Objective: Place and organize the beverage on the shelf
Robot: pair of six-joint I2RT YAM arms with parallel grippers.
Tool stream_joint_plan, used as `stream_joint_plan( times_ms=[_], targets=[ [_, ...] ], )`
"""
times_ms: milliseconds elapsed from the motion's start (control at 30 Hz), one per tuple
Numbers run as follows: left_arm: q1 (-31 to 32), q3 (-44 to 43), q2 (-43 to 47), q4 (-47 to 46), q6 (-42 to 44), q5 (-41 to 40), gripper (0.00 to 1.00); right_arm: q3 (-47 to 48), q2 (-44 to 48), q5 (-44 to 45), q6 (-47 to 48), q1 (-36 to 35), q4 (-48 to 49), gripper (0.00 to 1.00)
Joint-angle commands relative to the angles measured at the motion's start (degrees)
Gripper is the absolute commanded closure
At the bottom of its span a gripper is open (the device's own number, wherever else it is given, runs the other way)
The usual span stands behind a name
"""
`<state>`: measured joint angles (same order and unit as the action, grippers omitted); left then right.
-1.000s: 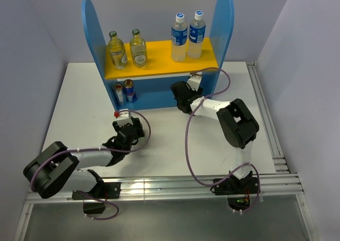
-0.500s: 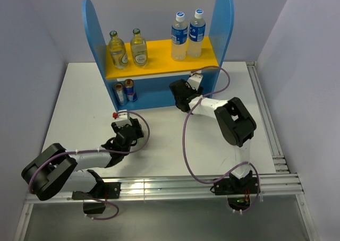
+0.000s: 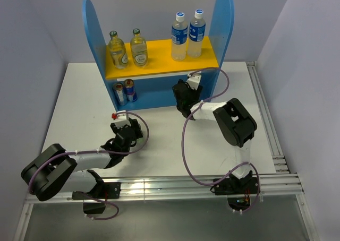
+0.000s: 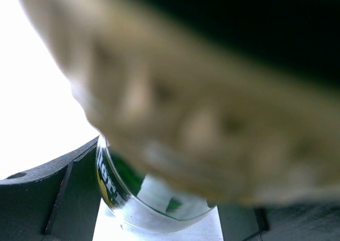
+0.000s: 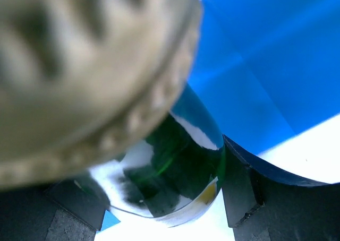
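Between the fingers of your left tool sits a dark green bottle, firmly gripped, well short of the shelf. Your right tool clamps a second dark green bottle at the shelf's lower tier, with the blue wall just ahead of it.

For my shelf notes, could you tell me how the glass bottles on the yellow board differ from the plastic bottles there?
The glass bottles are shorter and squatter; the plastic bottles are taller and slimmer. The glass bottles have pale labels, the plastic bottles blue ones. The glass bottles stand at the left end, the plastic bottles at the right. Both pairs stand upright on the yellow board.
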<state>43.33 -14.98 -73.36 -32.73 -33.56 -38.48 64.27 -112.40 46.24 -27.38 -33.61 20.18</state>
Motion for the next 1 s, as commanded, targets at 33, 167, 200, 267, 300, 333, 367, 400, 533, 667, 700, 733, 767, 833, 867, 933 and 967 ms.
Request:
stream_joint_plan(
  times_ms=[33, 167, 200, 267, 300, 333, 367, 400, 533, 667, 700, 733, 767, 833, 867, 933, 967],
  targets=[
    [0.1, -0.6, 1.6, -8.9, 0.7, -2.7, 1.00, 1.2, 2.7, 1.5, 10.5, -0.4, 21.5, 1.00],
    [0.1, -0.2, 1.9, -9.6, 1.0, -2.7, 1.00, 3.9, 0.4, 1.7, 13.8, -0.4, 24.4, 1.00],
    [0.1, -0.2, 1.9, -9.5, 1.3, -2.7, 1.00, 4.3, 0.0, 1.8, 13.9, -0.4, 24.0, 1.00],
    [0.1, -0.3, 2.1, -9.6, 1.6, -2.9, 1.00, 5.9, -0.4, 2.5, 12.9, -0.4, 21.3, 1.00],
    [0.1, -0.3, 2.1, -9.7, 1.8, -2.9, 1.00, 6.2, -0.5, 1.5, 12.4, -0.3, 20.4, 1.00],
    [0.1, -0.3, 2.3, -9.6, 1.8, -2.9, 1.00, 6.1, -0.3, 0.5, 12.1, -0.2, 20.2, 0.90],
    [0.1, -0.3, 2.4, -9.6, 1.8, -2.9, 1.00, 5.9, -0.2, -0.1, 12.1, -0.1, 20.7, 0.45],
    [0.1, -0.3, 2.8, -9.6, 1.9, -3.0, 1.00, 5.6, 0.0, -0.2, 11.9, 0.1, 20.6, 0.28],
    [0.1, 0.3, 3.8, -9.5, 1.7, -3.0, 1.00, 6.2, -0.3, -0.7, 11.2, 0.4, 19.6, 0.00],
    [0.1, 0.6, 4.3, -9.5, 1.6, -3.0, 1.00, 6.6, -0.5, -0.8, 11.2, 0.4, 19.2, 0.00],
    [0.2, 0.7, 4.5, -9.6, 1.5, -3.0, 1.00, 6.5, -0.4, -0.8, 11.3, 0.5, 19.2, 0.00],
    [0.1, 1.0, 4.7, -9.5, 1.5, -2.9, 1.00, 6.7, -0.5, -0.7, 11.2, 0.5, 19.0, 0.00],
    [0.1, 1.0, 4.9, -9.6, 1.5, -2.8, 1.00, 6.7, -0.5, -0.7, 11.0, 0.5, 18.7, 0.00],
    [0.1, 0.9, 4.9, -9.6, 1.7, -2.7, 1.00, 6.4, -0.1, -0.9, 11.3, 0.5, 18.7, 0.00],
    [0.1, 0.7, 4.7, -9.5, 1.8, -2.6, 1.00, 5.7, 0.1, -1.1, 11.5, 0.4, 19.1, 0.00],
    [0.1, -0.1, 4.1, -8.9, 2.2, -2.5, 1.00, 4.6, 1.4, -0.6, 11.5, 0.3, 19.3, 0.00],
    [0.1, -0.5, 3.9, -8.8, 2.3, -2.4, 1.00, 3.2, 2.0, -0.3, 11.1, 0.3, 18.5, 0.00]
  ],
)
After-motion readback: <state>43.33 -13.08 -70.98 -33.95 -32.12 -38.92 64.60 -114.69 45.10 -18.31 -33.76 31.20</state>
